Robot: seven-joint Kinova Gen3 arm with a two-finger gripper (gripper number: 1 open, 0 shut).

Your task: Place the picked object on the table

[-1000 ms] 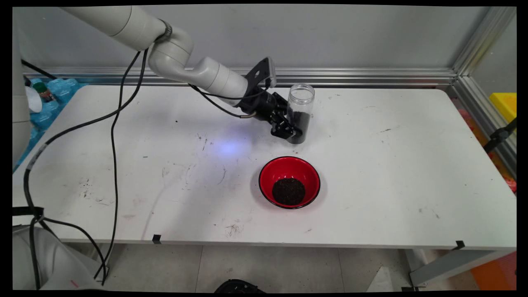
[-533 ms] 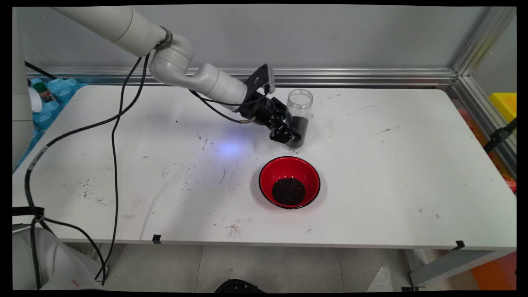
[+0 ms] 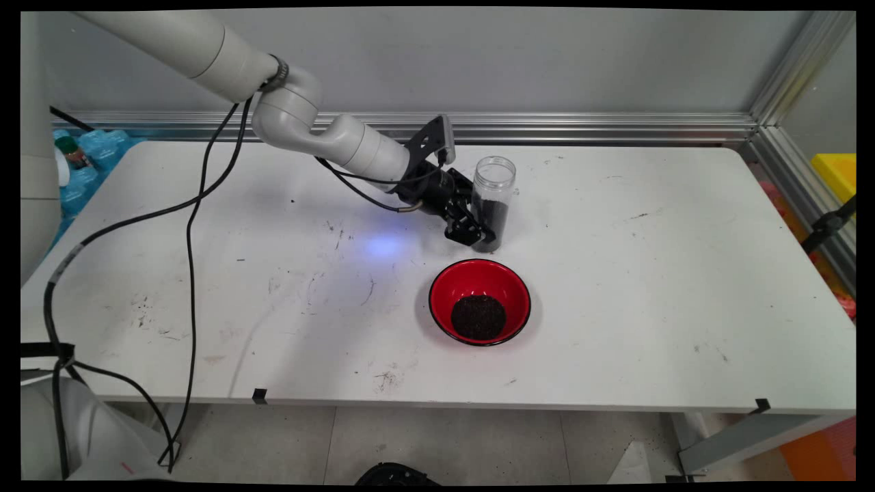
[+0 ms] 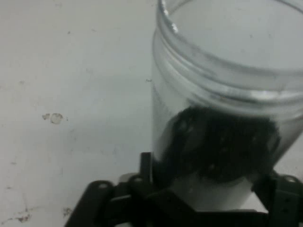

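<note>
Two fingers of the gripper [image 3: 478, 234] clasp the jar [image 3: 492, 202] low, upright just beyond the bowl [image 3: 480, 301], seemingly mid-carry, near the table [image 3: 649, 273].

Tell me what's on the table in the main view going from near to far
Red bowl with a dark heap in it → gripper shut on the clear jar, which is partly filled with dark grains.
</note>
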